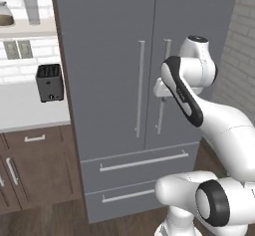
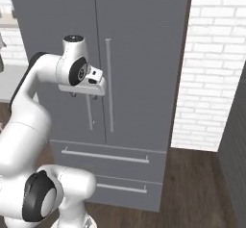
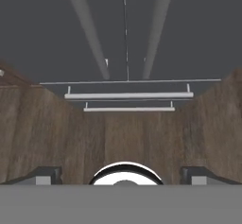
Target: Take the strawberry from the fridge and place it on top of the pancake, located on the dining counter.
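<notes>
Closed fridge (image 1: pixel 124 70) before the spread, empty hand (image 3: pixel 121 173); toaster (image 1: pixel 50 82) on the left counter (image 1: pixel 27 110).

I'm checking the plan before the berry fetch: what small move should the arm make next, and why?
Probably bring the open claw forward and level it onto the right door's handle. Both fridge doors are shut, so nothing inside can be reached, and the claw points down at the floor beside that handle, gripping nothing.
</notes>
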Controlling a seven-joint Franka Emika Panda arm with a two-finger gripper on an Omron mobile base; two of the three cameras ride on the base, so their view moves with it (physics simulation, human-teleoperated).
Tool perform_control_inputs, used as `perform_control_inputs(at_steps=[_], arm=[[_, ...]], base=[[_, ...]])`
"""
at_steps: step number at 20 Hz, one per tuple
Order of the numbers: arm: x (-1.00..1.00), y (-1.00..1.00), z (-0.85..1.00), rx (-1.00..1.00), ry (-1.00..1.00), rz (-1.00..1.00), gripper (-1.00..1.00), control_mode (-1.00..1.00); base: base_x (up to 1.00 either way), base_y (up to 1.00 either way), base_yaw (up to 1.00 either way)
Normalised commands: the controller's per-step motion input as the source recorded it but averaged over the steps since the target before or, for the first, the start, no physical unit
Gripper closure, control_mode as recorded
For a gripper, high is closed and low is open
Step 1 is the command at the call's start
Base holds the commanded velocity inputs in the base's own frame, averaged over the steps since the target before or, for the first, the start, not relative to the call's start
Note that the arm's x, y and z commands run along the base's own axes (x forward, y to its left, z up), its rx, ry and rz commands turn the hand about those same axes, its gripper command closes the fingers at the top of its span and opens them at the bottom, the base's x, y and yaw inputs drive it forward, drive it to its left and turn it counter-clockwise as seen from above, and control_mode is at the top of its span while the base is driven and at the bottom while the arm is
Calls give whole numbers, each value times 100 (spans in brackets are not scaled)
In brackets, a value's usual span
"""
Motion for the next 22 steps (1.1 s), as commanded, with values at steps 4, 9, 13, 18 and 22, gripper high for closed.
perform_control_inputs(at_steps=[4, 9, 13, 18, 22], arm=[[0, -2, -9, 0, -2, 0, -100, -100], [43, -7, -25, 0, -5, -2, -100, -100], [86, -23, -30, 0, -26, -1, -100, -100], [75, -31, 0, 0, -38, 4, -100, -100], [58, 0, 1, -1, -22, 0, -100, -100]], base=[[-2, -4, -1], [0, 0, 0], [0, 0, 0], [0, 0, 0], [0, 0, 0]])
